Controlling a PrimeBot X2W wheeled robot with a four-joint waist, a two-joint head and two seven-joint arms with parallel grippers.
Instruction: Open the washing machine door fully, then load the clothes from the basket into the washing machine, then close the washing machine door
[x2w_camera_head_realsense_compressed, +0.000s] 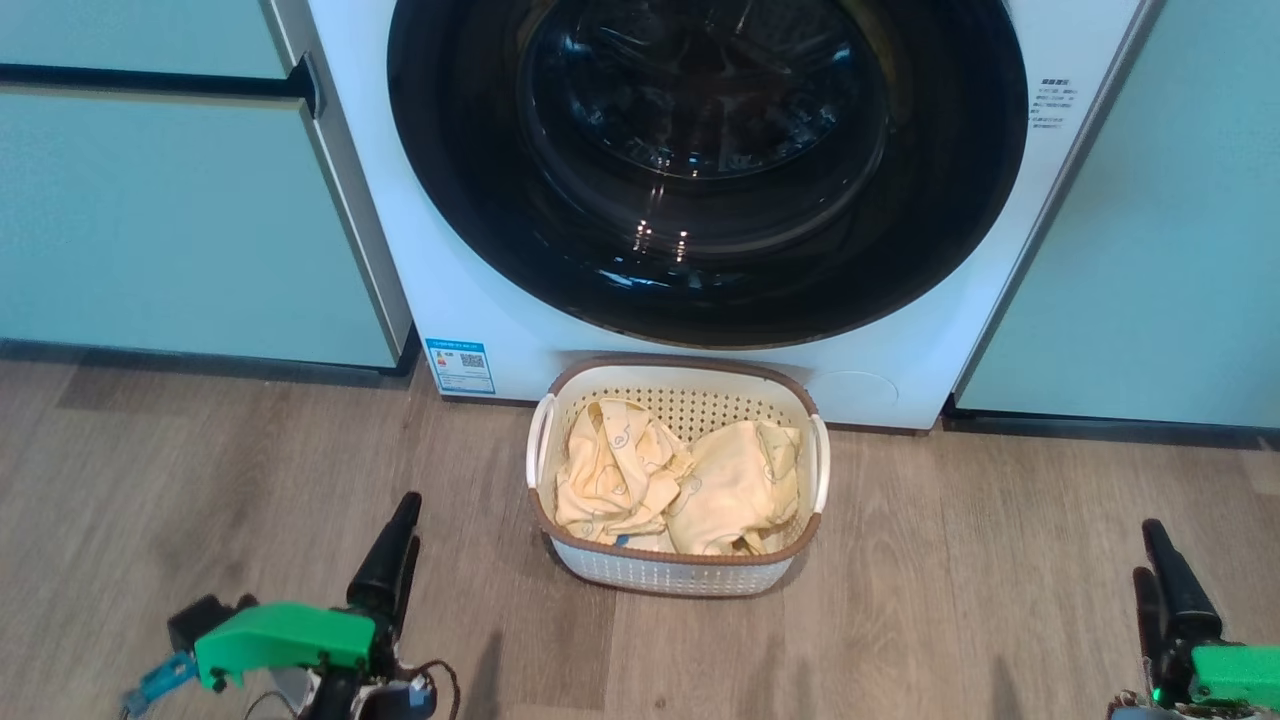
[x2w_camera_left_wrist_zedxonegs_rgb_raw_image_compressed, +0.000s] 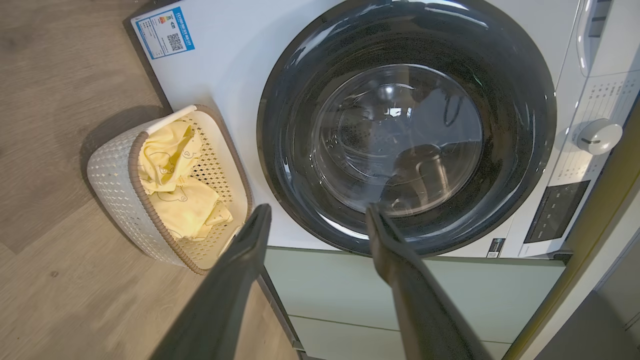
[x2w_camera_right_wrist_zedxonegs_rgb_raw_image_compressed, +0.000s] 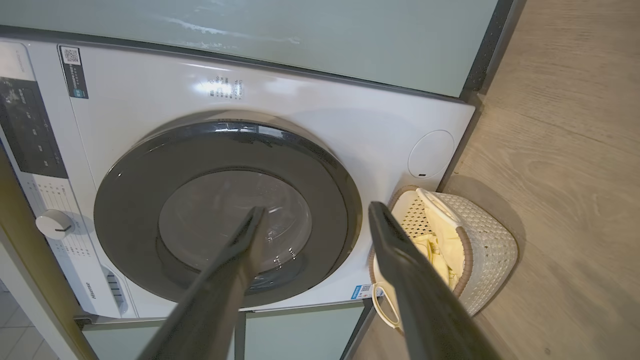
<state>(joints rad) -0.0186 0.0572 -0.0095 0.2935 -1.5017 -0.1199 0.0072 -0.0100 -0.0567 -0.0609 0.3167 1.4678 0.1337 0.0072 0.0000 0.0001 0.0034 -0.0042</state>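
The white washing machine (x2w_camera_head_realsense_compressed: 460, 260) faces me, and its round glossy black door (x2w_camera_head_realsense_compressed: 700, 170) lies shut against its front. On the floor just before it stands the cream basket (x2w_camera_head_realsense_compressed: 680, 362), with pale yellow clothes (x2w_camera_head_realsense_compressed: 670, 480) piled inside. My left gripper (x2w_camera_head_realsense_compressed: 390, 560) hangs open at the lower left, a short way left of the basket. My right gripper (x2w_camera_head_realsense_compressed: 1170, 580) is open at the lower right, farther from it. In the left wrist view the open left gripper (x2w_camera_left_wrist_zedxonegs_rgb_raw_image_compressed: 317, 215) points at the door (x2w_camera_left_wrist_zedxonegs_rgb_raw_image_compressed: 405, 125), beside the basket (x2w_camera_left_wrist_zedxonegs_rgb_raw_image_compressed: 115, 195). The right gripper (x2w_camera_right_wrist_zedxonegs_rgb_raw_image_compressed: 316, 212) also aims at the door (x2w_camera_right_wrist_zedxonegs_rgb_raw_image_compressed: 225, 210).
Pale-green cabinets (x2w_camera_head_realsense_compressed: 170, 210) flank the washer on both sides (x2w_camera_head_realsense_compressed: 1150, 250). The wooden floor (x2w_camera_head_realsense_compressed: 200, 470) spreads around the basket. A control panel with a white knob (x2w_camera_left_wrist_zedxonegs_rgb_raw_image_compressed: 597, 136) sits along the washer's top edge. A blue label (x2w_camera_head_realsense_compressed: 460, 366) is low on its front.
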